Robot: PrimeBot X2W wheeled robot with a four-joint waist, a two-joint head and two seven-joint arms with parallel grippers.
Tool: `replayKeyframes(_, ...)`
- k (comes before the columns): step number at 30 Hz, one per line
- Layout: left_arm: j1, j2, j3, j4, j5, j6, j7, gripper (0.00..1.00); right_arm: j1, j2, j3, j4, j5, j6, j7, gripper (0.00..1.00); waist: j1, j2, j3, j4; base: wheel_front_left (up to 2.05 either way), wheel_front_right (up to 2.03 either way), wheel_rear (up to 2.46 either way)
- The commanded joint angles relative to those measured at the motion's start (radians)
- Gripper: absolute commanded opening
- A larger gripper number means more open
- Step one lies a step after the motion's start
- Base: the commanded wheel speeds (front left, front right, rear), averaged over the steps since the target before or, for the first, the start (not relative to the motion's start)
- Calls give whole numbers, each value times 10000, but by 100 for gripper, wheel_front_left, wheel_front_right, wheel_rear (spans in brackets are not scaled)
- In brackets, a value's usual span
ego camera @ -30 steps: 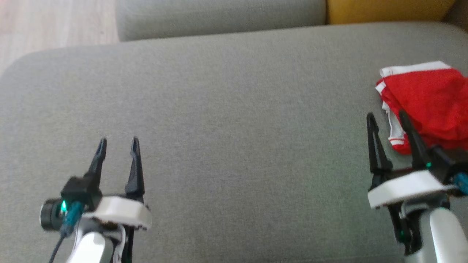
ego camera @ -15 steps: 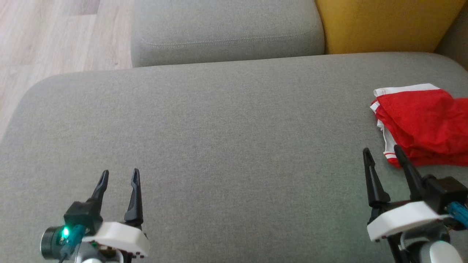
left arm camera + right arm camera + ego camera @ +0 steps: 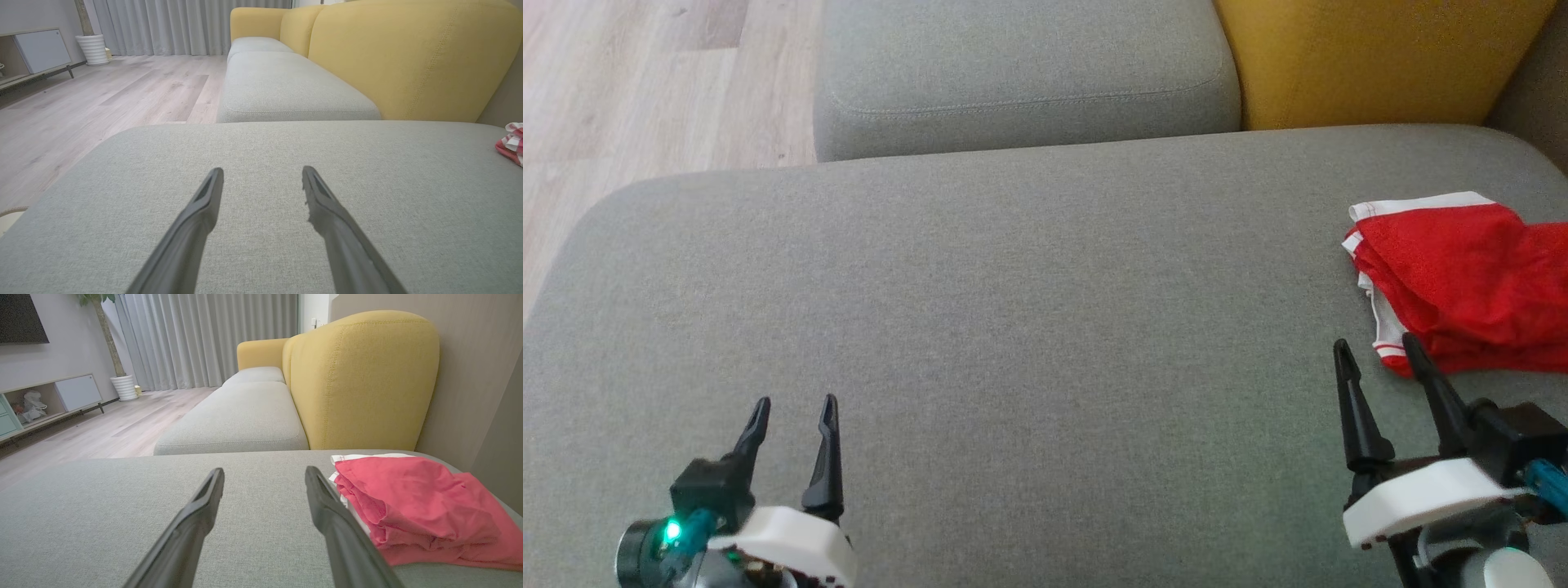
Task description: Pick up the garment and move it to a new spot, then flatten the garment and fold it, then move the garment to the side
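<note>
The red garment with white trim (image 3: pixel 1462 286) lies bunched in loose layers at the right edge of the head view, on the broad grey fabric sofa cushion (image 3: pixel 1029 310), below the yellow backrest (image 3: pixel 1372 57). The right gripper (image 3: pixel 1374 345), at lower right, is spread wide and empty, its fingers aimed at the garment's near corner, probably because it is the closer arm. The left gripper (image 3: pixel 795 402), at lower left, is also spread and empty, well apart from the cloth, leaving the cushion's middle free for flattening.
</note>
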Motion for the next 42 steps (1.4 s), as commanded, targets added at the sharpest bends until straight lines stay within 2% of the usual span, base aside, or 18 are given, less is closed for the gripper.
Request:
replayKeyframes(1, -400, 277, 333, -301, 19, 80, -35, 100, -319, -44, 227, -378, 67, 65, 25, 100, 1, 0, 9, -6, 0, 0, 0)
replayKeyframes(16, -455, 341, 246, -388, 102, 195, -136, 100, -364, -39, 238, -352, 114, 65, -12, 100, 1, 0, 53, -18, 0, 0, 0)
replayKeyframes(33, -519, 340, 133, -366, -80, 84, -194, 100, -329, -38, 212, -403, 332, 65, -21, 100, 1, 0, 156, 40, 0, 0, 0)
replayKeyframes(34, -8, 150, -214, -28, -68, 70, -92, 0, -8, 6, 2, 2, 252, 0, -3, 0, 1, 0, 158, 40, 0, 0, 0)
replayKeyframes(42, -17, -45, -62, 248, -708, -90, 31, 0, -48, -30, 39, 422, 998, 1, -50, 0, 1, 0, 177, 37, 0, 0, 0)
